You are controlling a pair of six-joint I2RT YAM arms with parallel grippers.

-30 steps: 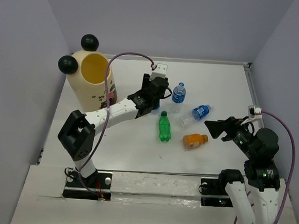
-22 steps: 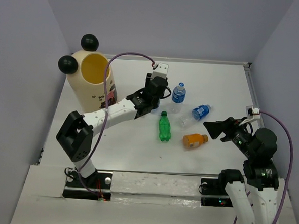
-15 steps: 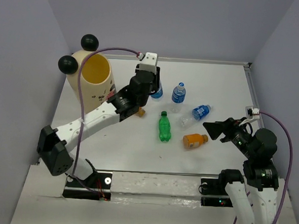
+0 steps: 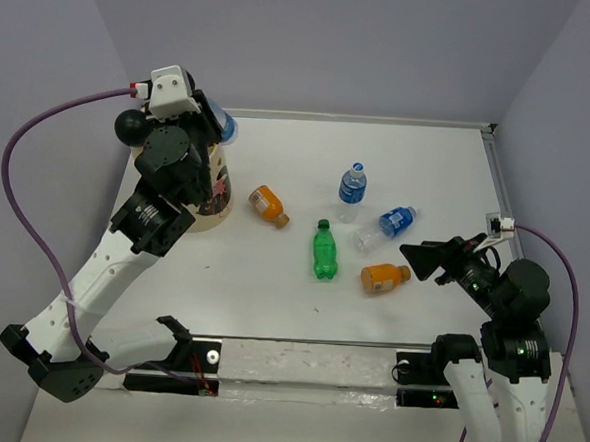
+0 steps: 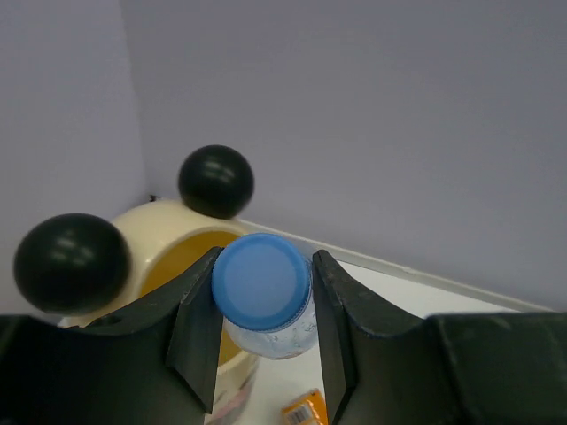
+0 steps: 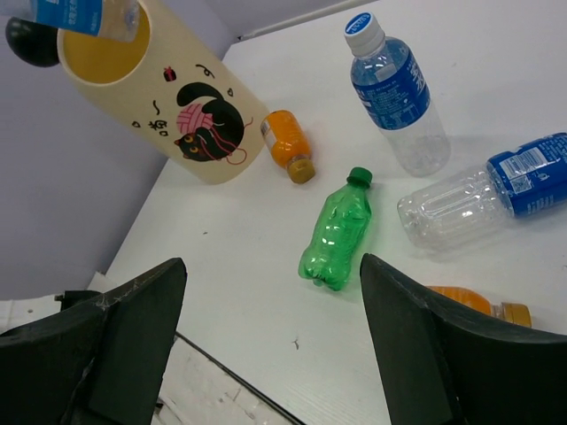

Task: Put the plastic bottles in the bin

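My left gripper [image 4: 213, 126] is shut on a clear bottle with a blue cap [image 5: 261, 282] and holds it raised at the rim of the cream bin [image 4: 213, 192]. The bin's yellowish opening [image 5: 168, 257] lies just below and left of the bottle. It also shows in the right wrist view [image 6: 168, 97]. On the table lie an orange bottle [image 4: 268, 205], a green bottle [image 4: 323, 251], a second orange bottle [image 4: 385, 278] and a clear bottle [image 4: 385, 227]. Another clear bottle [image 4: 351, 184] stands upright. My right gripper [image 4: 423, 257] is open and empty, right of the second orange bottle.
The bin's two black ball ears [image 5: 215, 181] [image 5: 71, 261] stick up from its rim beside the left gripper. Grey walls close the table at the back and sides. A purple cable [image 4: 39, 155] loops out left of the left arm.
My left arm has lifted the clear bottle from the table's middle and swung it up and left to the bin's rim, uncovering an orange bottle. The right arm has barely moved.
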